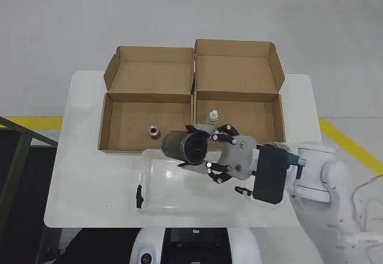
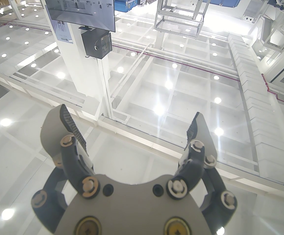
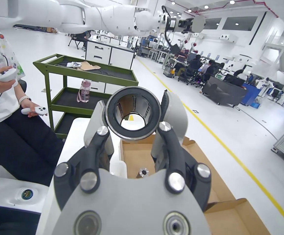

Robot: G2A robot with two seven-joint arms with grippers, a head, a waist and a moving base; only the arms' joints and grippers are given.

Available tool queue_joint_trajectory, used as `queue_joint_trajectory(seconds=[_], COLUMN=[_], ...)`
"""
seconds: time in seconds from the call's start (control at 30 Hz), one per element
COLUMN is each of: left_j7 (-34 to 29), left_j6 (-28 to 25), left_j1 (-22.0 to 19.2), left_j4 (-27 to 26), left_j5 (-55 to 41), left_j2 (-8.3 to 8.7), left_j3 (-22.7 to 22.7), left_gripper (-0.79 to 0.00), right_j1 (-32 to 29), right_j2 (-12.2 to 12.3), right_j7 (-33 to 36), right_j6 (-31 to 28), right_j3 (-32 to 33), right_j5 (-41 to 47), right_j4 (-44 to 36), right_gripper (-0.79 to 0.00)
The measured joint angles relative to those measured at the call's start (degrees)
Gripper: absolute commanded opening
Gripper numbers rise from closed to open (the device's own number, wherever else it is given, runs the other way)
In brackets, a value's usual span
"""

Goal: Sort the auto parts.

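Right jaws are clamped on the grey metal cylindrical sleeve with a black end ring, held above the near corner of the open brown cardboard box containing a small silver ring. Left jaws are spread wide and empty, pointing at the ceiling. Looks mid-carry: next, clear that box's wall, lower the sleeve, release.
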Motion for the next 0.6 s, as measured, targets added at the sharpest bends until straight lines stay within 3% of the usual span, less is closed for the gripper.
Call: queue_joint_trajectory(seconds=[0.6], left_j7=[0.0], left_j6=[0.0], left_j1=[0.0], left_j4=[0.0], left_j5=[0.0], left_j2=[0.0], left_j3=[0.0], left_gripper=[0.0], right_j1=[-1.07], right_j2=[0.57], right_j7=[-8.38], right_j6=[4.07], right_j3=[5.76], right_j5=[1.23], right_j4=[-2.54], right_gripper=[-0.785])
